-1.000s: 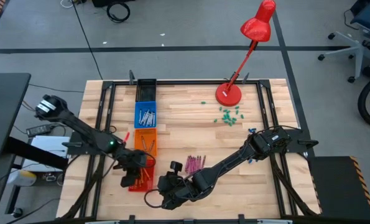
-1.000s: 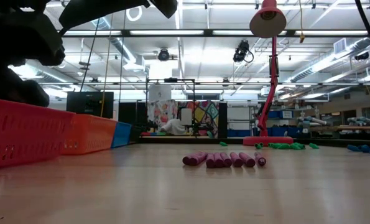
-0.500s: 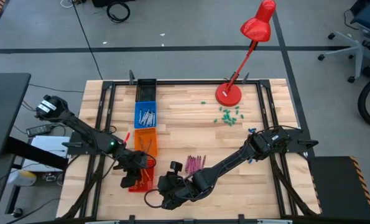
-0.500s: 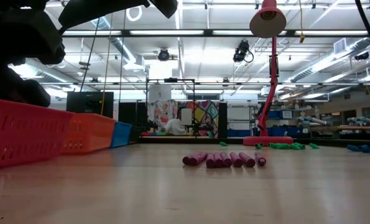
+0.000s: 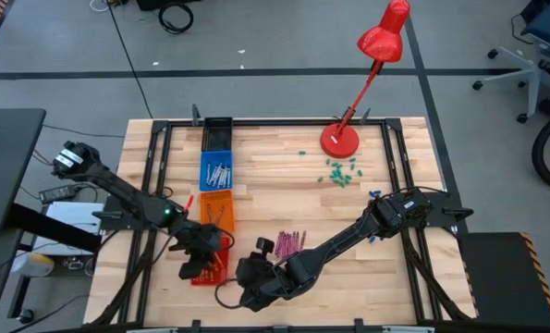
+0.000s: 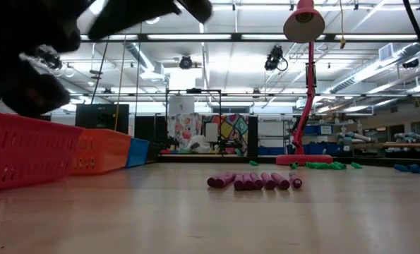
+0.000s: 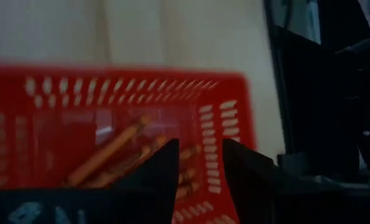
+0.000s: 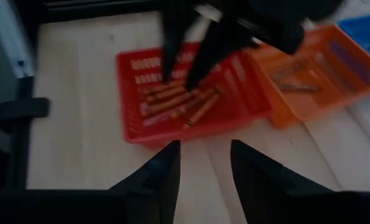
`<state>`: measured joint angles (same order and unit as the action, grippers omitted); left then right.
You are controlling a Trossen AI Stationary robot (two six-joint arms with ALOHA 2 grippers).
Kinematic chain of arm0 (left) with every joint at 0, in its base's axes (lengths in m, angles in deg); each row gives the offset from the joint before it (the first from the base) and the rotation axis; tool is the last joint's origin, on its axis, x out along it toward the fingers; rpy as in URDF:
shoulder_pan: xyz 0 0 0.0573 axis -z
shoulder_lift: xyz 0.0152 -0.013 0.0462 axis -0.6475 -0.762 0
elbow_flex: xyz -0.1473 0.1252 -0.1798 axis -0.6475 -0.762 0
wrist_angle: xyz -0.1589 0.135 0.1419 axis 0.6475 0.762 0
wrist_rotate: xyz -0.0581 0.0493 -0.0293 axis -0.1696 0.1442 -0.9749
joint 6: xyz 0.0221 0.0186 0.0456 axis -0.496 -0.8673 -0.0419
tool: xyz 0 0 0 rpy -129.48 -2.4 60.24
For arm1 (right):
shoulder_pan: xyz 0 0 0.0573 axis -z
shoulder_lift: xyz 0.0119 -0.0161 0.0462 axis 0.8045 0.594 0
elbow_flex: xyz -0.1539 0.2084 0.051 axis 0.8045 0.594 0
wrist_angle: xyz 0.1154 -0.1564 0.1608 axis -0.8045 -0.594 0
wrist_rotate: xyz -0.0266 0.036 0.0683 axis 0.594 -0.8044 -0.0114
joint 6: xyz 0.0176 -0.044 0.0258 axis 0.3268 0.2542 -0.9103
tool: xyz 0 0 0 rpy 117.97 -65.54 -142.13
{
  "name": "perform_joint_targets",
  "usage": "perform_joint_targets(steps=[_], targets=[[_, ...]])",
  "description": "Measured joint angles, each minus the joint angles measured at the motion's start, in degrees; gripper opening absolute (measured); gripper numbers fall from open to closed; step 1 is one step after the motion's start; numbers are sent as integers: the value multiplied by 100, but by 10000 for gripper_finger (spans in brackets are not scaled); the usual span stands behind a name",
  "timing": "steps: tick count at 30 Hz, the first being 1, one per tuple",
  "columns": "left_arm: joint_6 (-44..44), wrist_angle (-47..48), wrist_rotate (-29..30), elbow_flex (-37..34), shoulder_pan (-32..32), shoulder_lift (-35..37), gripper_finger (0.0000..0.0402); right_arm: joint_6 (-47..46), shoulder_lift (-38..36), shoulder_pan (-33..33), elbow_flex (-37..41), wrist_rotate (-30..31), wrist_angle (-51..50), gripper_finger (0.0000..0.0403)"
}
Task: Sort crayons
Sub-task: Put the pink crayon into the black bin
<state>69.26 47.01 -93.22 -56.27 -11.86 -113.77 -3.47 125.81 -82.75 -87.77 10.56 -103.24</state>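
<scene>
Four baskets stand in a line down the left part of the table [image 5: 284, 199]: a black basket farthest back, then a blue basket, an orange basket [image 5: 215, 209] in the middle, a red basket [image 5: 210, 266] by the front edge. A red lamp [image 5: 340, 139] stands near the back edge. The left gripper [image 5: 205, 242] hangs over the red basket, fingers parted, nothing between them; orange crayons [image 8: 180, 102] lie on the basket floor below. The right gripper [image 5: 247, 275] waits just beside that basket near the front edge, fingers spread and empty. Magenta crayons [image 6: 254, 180] lie in a row mid-table with bare wood around them. Grey crayons [image 5: 217, 174] fill the blue basket. Green bits [image 5: 340, 172] are scattered in front of the lamp base.
</scene>
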Motion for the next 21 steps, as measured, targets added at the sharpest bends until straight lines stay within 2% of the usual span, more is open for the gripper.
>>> perform_joint_targets(steps=[6, 11, 17, 21], targets=[[-587, -276, 842, 179, 270, 0, 135, -1797, 0, 123, 2, 103, -1296, 145], [-858, -658, 1489, 179, 505, 0, 135, -3324, -2, 290, 252, -330, -2367, 145], [-866, -835, 1590, 179, 626, 0, 135, -4353, 7, 411, 915, -1386, -2982, 145], [-866, -833, 1597, 179, 644, 0, 135, -4750, 6, 442, 1014, -1420, -3439, 145]])
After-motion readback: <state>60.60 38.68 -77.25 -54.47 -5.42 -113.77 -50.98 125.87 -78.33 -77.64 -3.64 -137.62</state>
